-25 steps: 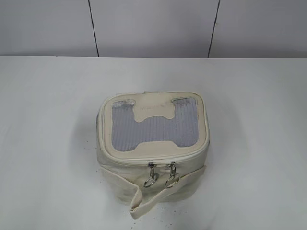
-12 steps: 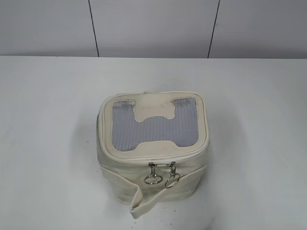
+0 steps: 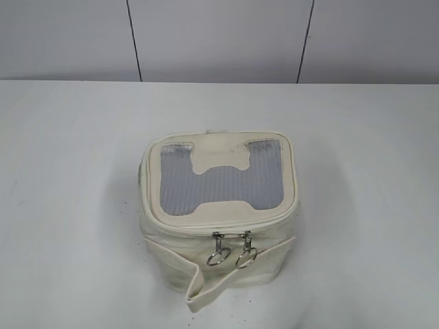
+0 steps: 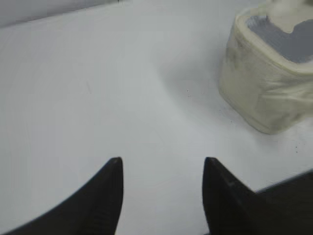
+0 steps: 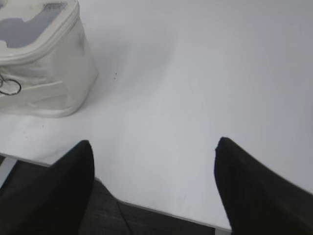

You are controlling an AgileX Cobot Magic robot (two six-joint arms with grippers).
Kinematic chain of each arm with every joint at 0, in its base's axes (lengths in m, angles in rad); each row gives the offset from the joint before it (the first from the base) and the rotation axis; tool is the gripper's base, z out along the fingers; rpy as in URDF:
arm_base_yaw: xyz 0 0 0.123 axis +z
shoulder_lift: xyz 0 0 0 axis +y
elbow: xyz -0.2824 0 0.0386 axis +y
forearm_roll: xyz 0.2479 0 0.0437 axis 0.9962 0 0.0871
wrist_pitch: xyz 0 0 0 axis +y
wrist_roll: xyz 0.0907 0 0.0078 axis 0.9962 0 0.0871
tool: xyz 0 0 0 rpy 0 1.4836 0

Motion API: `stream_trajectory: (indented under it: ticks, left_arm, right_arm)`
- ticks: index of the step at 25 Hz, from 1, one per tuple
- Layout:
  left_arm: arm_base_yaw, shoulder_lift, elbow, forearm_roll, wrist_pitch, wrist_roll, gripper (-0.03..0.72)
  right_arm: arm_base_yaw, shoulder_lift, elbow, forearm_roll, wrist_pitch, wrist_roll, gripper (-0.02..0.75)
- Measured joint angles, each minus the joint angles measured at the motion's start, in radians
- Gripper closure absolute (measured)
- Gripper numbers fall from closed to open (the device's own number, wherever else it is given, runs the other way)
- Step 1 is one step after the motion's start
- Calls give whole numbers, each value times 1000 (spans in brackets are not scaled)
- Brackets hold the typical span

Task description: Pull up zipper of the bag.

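The bag is sitting on the white table, just below the middle of the exterior view, its grey ribbed lid panel facing up. The zipper is running along the lid rim, and its two silver pulls are hanging side by side at the bag's six o'clock edge, rings dangling above the cream strap. The left gripper is hovering with jaws parted and empty — the bag lying at its two o'clock. The right gripper is spread wider, gripping nothing, the bag at its ten o'clock.
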Motion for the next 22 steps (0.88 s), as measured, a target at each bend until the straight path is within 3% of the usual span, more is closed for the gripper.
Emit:
stream_trajectory:
  ticks: [4, 22]
  left_arm:
    - [0, -96, 30, -20, -72, 28, 286]
    - [0, -89, 41, -33, -83, 38, 286]
  right_arm:
    - [0, -1, 37, 11, -50, -38, 144]
    - [0, 17, 48, 21, -80, -44, 146]
